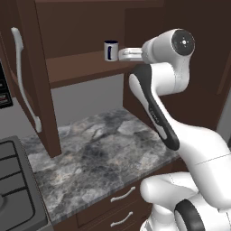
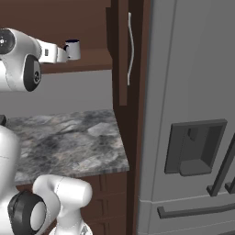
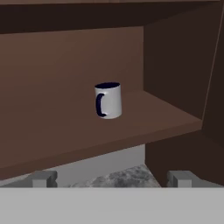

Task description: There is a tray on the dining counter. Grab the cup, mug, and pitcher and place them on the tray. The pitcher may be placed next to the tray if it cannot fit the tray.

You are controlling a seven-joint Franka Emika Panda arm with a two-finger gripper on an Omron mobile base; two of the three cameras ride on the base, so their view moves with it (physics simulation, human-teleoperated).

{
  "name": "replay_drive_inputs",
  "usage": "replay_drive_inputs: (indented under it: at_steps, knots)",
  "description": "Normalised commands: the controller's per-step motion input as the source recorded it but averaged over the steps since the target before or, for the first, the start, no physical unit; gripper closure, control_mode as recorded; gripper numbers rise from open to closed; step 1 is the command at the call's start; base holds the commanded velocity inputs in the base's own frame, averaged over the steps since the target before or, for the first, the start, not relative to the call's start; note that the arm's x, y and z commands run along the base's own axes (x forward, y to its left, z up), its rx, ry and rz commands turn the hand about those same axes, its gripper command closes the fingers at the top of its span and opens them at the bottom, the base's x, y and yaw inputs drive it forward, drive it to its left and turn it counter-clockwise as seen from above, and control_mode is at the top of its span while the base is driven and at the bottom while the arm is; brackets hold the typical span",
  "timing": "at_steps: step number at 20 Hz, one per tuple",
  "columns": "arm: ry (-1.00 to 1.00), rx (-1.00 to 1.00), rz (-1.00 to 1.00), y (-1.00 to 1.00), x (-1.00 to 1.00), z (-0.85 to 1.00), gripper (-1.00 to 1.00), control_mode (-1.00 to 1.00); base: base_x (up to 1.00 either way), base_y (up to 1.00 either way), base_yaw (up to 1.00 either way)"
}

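The mug (image 3: pixel 108 100) stands upright on a dark brown shelf (image 3: pixel 131 127) inside an open wall cupboard. It is white, with a dark blue inside and a dark blue handle. In the hand view the handle points toward the camera, a little to the left. The mug is by itself on the shelf, near the cupboard's side wall.

The gripper (image 3: pixel 112 178) is wide open and holds nothing. Its two finger tips (image 3: pixel 43 178) sit far apart at the bottom of the hand view. They are in front of the shelf and do not touch the mug. The mug is between them and farther back.

In the left base view the white arm (image 1: pixel 158 108) reaches up to the shelf, and the mug (image 1: pixel 111 50) is just past the end of the hand. In the right base view the mug (image 2: pixel 72 49) also sits just beyond the hand.

Under the shelf is a grey stone worktop (image 1: pixel 99 153) with drawers (image 1: pixel 122 195) below it. A stove (image 1: pixel 13 180) is at its left side. The open cupboard door (image 1: pixel 27 81) has a long pale handle. A big grey fridge (image 2: pixel 193 137) stands to the right of the worktop.
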Motion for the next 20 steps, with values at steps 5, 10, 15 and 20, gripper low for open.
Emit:
replay_drive_inputs:
  at_steps: [5, 10, 15, 20]
  knots:
    - [0.04, 0.00, 0.00, 0.00, 0.28, 0.03, -1.00, -1.00, 0.00, 0.00, 0.00]
    - [0.00, 0.00, 0.00, 0.04, 0.21, 0.00, -1.00, -1.00, 0.00, 0.00, 0.00]
    - [0.00, -0.03, 0.00, 0.07, 0.10, 0.00, -1.00, -1.00, 0.00, 0.00, 0.00]
    - [0.00, -0.03, 0.00, 0.10, 0.22, 0.00, -1.00, -1.00, 0.00, 0.00, 0.00]
